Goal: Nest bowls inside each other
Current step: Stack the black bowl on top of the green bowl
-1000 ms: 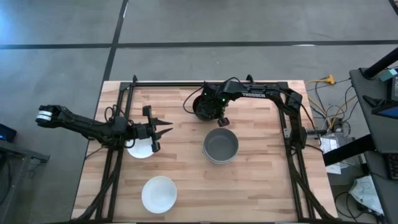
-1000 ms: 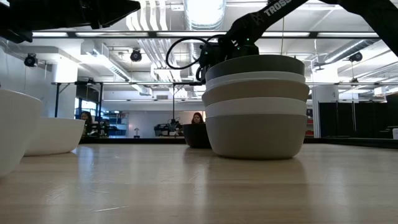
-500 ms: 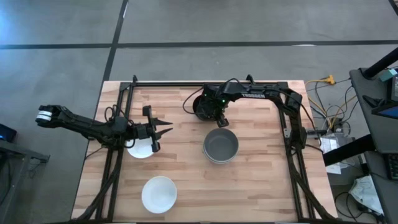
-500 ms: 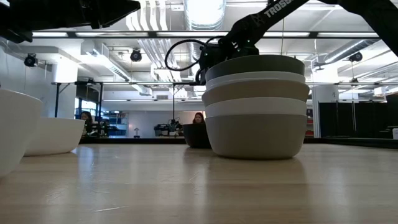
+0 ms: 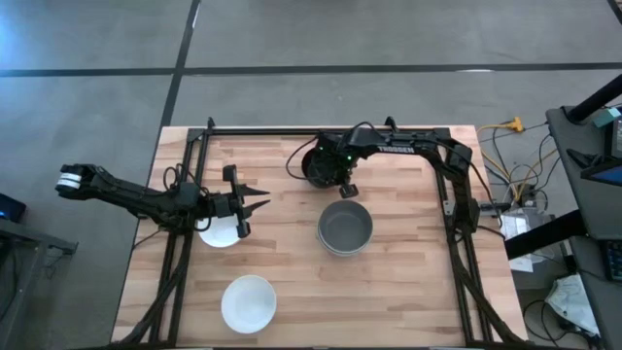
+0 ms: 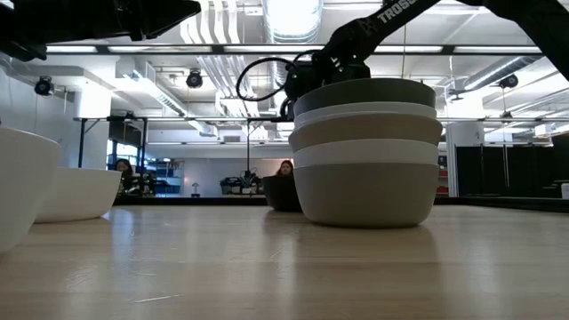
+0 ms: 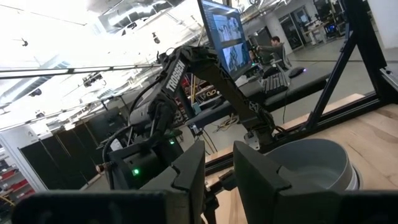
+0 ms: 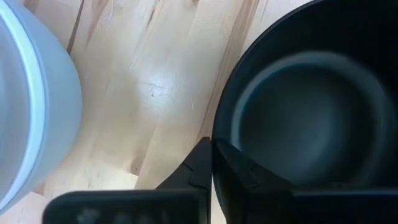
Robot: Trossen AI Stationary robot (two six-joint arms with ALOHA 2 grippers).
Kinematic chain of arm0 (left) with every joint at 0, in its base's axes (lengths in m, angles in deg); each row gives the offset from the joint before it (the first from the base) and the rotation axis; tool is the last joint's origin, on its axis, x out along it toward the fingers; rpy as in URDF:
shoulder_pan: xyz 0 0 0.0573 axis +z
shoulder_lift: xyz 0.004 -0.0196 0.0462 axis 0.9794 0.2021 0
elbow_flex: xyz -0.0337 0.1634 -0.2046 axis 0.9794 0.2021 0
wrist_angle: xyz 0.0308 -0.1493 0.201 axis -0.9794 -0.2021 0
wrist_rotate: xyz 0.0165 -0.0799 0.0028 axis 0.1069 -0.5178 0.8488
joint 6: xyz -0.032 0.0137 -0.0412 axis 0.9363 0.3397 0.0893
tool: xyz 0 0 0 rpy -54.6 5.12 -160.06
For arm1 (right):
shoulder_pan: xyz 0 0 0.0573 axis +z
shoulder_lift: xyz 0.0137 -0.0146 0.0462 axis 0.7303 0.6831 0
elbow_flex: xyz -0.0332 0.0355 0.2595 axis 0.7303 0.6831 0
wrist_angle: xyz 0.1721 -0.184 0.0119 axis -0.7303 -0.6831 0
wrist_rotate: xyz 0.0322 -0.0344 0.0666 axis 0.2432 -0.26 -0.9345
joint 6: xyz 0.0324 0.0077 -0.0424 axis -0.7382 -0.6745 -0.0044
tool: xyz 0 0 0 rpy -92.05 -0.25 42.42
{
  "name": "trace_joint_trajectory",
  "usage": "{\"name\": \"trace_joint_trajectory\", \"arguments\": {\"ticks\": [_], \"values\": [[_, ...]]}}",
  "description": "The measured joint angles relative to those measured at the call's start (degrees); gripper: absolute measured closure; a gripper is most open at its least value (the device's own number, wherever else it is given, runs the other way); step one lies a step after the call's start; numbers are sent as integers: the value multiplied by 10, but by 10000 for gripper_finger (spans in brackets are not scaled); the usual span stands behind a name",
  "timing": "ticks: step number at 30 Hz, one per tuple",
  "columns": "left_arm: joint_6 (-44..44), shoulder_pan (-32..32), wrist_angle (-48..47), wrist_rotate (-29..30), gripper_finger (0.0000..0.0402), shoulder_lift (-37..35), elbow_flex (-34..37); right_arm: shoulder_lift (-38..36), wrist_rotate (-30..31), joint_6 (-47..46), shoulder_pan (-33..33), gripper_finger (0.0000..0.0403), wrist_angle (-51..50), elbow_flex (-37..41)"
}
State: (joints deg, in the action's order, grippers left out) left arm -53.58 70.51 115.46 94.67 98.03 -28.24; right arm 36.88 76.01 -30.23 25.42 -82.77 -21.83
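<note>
A glossy black bowl [image 5: 316,165] stands on its base on the far middle of the table; it also shows in the low view [image 6: 280,194]. My right gripper [image 5: 347,187] is over its near-right rim and shut on it. A stack of nested bowls [image 5: 345,228] with a dark grey one on top sits just nearer. Two white bowls stand alone on the left [image 5: 216,233] and at the near left [image 5: 249,303]. My left gripper [image 5: 260,199] hovers open above the first white bowl, pointing toward the stack [image 7: 311,165]. My right gripper [image 8: 214,146] has the black bowl's rim [image 8: 217,127] on the side facing the stack, pinched with one finger [image 8: 239,171] inside the bowl and the other [image 8: 199,165] outside. The fingers come from above, pointing down. The bowl's base looks set on the table in the low view.
A black metal frame [image 5: 321,131] runs along the far edge and down both sides of the table. The stack [image 8: 31,93] stands close beside the black bowl [image 8: 305,124]. Bare wood lies to the right and at the near right.
</note>
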Motion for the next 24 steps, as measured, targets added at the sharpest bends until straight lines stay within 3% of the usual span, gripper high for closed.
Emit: {"name": "trace_joint_trajectory", "arguments": {"ticks": [15, 24], "values": [[1, 0, 0, 0, 332, 0, 0, -104, 34, -18, 16, 394, -40, -29], [1, 0, 0, 0, 332, 0, 0, -186, 90, -68, 77, 394, -104, -26]]}}
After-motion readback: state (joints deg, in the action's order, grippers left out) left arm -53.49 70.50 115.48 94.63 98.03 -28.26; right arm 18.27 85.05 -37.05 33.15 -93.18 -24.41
